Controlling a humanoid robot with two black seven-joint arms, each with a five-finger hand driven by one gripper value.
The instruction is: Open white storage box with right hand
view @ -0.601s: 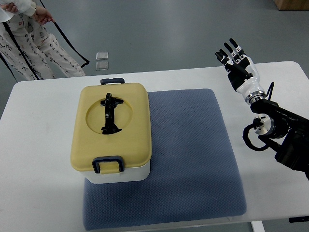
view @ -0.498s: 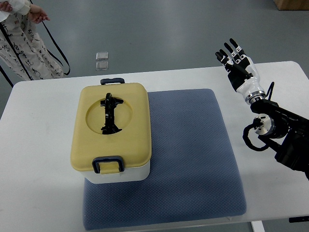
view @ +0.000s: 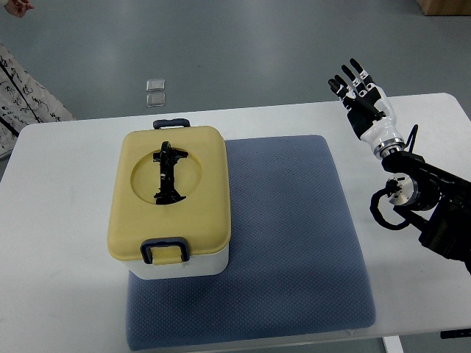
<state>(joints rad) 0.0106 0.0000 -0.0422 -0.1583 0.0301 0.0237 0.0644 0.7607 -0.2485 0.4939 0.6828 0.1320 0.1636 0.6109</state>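
Note:
A white storage box [view: 193, 265] with a pale yellow lid [view: 171, 193] stands on the left part of a blue-grey mat [view: 287, 243]. The lid is down, with a black folding handle [view: 168, 173] lying flat in its round recess. Dark blue latches sit at the near end [view: 165, 248] and the far end [view: 171, 123]. My right hand [view: 356, 91] hovers over the table's far right, well to the right of the box. Its fingers are spread and hold nothing. The left arm does not show.
The white table [view: 59, 220] carries the mat and box. A person in patterned clothing [view: 26, 92] stands at the far left edge, mostly out of the picture. Two small clear squares [view: 154, 92] lie on the grey floor beyond the table.
The person at the upper left has walked away to the left and is nearly out of the picture. My right hand and the box have stayed put.

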